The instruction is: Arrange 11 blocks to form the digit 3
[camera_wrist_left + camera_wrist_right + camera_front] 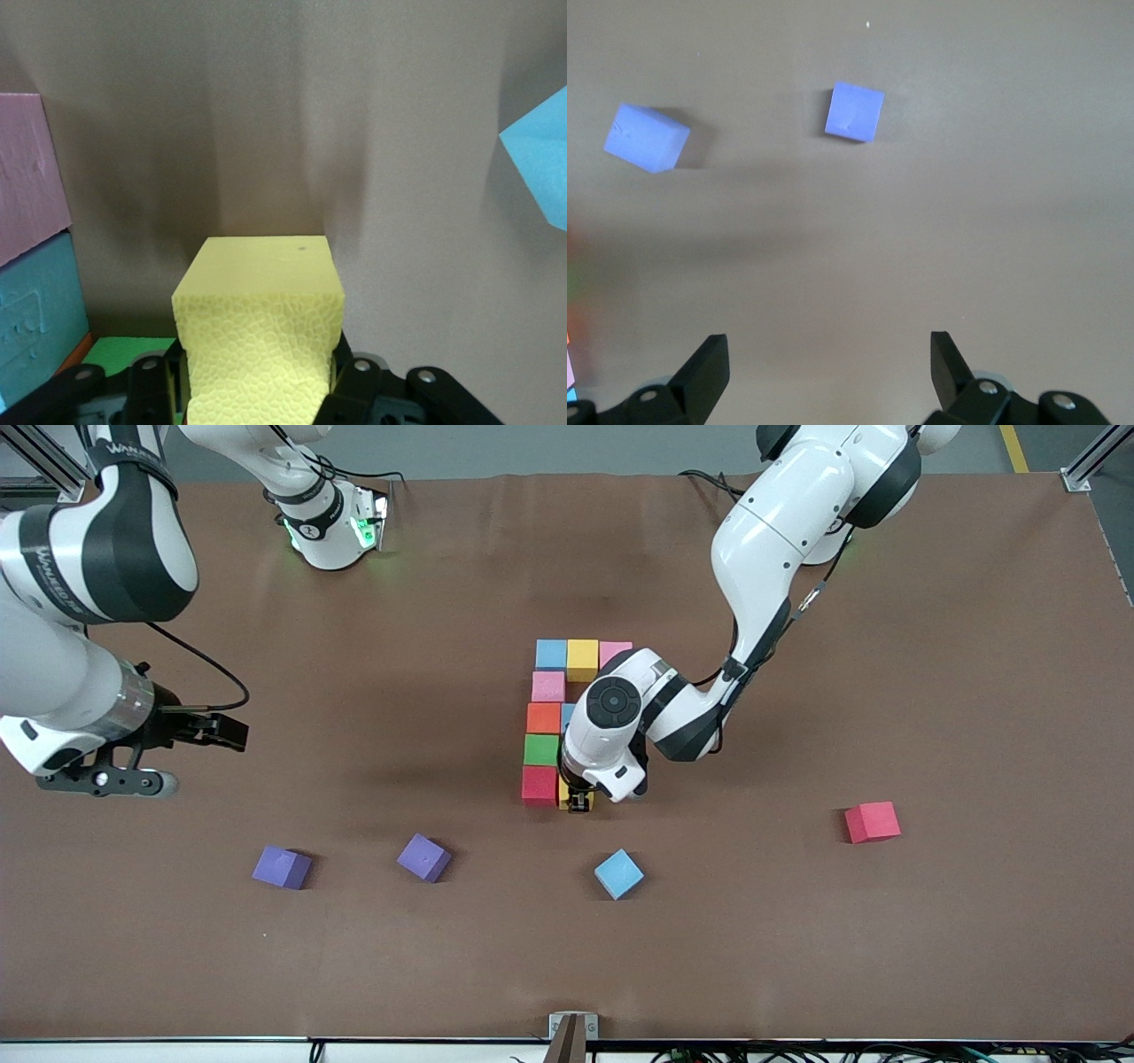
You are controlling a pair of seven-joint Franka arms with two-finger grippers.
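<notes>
The left gripper (578,803) is down at the near end of the block figure, its fingers closed on a yellow block (259,341) that the left wrist view shows squeezed between the pads. It holds the block just beside the red block (539,785), which ends the column of green block (540,749), orange block (543,717) and pink block (547,685); at the column's other end lies a bar of blue, yellow and pink blocks (582,657). The digit 3 is therefore part built, with its nearest bar just begun. A loose blue block (618,873) lies on the table near the gripper, closer to the camera, and a loose pink-red block (872,821) sits well apart toward the left arm's end. The right gripper (133,766) moves with fingers spread wide and empty above bare table, over the region of the two purple blocks (853,111). The main risk, as I judge it, is that the soft foam sticks to a pad on release and the block tips or drags away from the red one, leaving a gap. A skewed descent could also shove the red block and bend the column. Whether the yellow block already rests on the table cannot be told.
</notes>
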